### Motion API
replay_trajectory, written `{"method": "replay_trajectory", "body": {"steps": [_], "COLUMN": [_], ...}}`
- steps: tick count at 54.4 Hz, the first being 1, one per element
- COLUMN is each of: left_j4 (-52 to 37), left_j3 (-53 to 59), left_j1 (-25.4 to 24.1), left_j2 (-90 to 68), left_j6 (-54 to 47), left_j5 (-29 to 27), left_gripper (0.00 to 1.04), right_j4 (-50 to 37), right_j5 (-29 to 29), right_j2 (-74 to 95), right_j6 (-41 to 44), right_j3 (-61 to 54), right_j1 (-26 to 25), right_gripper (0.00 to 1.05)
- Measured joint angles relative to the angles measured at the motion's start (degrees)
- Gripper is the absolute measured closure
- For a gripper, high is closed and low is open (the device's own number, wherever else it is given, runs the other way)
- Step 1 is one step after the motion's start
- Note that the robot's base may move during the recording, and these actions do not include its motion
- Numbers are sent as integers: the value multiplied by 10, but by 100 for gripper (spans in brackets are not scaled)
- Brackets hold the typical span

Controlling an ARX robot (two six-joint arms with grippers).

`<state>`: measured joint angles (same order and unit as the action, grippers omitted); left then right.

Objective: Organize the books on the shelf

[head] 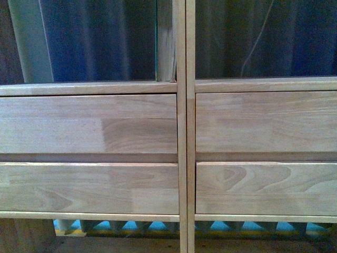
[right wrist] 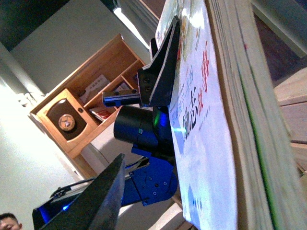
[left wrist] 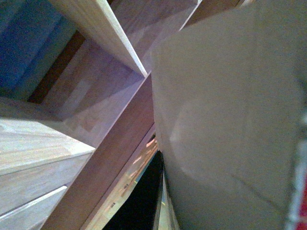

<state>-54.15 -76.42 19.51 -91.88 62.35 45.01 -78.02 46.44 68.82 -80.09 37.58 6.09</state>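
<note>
Wood shelf (head: 181,132): 4 drawer fronts (head: 89,124) | left gripper (right wrist: 165,67) clamps 1 book (right wrist: 201,158) | right gripper (right wrist: 112,182): cannot tell

Dark blue pleated curtain (head: 95,39) at the far back, plus an orange-wood wall cabinet (right wrist: 91,110) on a pale grey wall (right wrist: 62,43).

My left arm's black wedge-shaped finger (right wrist: 165,57) met a screw-studded black block (right wrist: 146,88), a glossy black cylinder (right wrist: 136,129) and a blue metal housing (right wrist: 151,179) dotted with screw heads, with a green light (right wrist: 157,116) glowing between them; my right finger (right wrist: 103,201) was plain matte black.
</note>
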Motion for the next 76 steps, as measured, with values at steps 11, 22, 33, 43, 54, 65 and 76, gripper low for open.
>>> {"method": "replay_trajectory", "body": {"steps": [11,22,33,43,54,65,76], "left_j4": [33,130,158,151,181,236,314], "left_j3": [14,16,-11,-108,-225,-375,-555], "left_j1": [-50,-105,-133,-133,-130,-117,-107], "left_j2": [27,41,-2,-90,-176,-270,-378], "left_j6": [-39,-199,-461,-622,-688,-727,-739], "left_j5": [-46,-160,-266,-288,-299,-306,-324], "left_gripper": [88,88,88,88,88,88,88], "right_j4": [-19,-18,313,421,401,401,401], "right_j5": [15,57,162,170,175,175,175], "right_j2": [-4,-18,-206,-313,-355,-355,-355], "right_j6": [-10,-9,257,520,554,558,559], "right_j3": [-14,-30,-86,-128,-147,-148,-148], "right_j1": [-23,-55,-271,-382,-409,-410,-410], "right_gripper": [13,7,7,7,7,7,7]}}
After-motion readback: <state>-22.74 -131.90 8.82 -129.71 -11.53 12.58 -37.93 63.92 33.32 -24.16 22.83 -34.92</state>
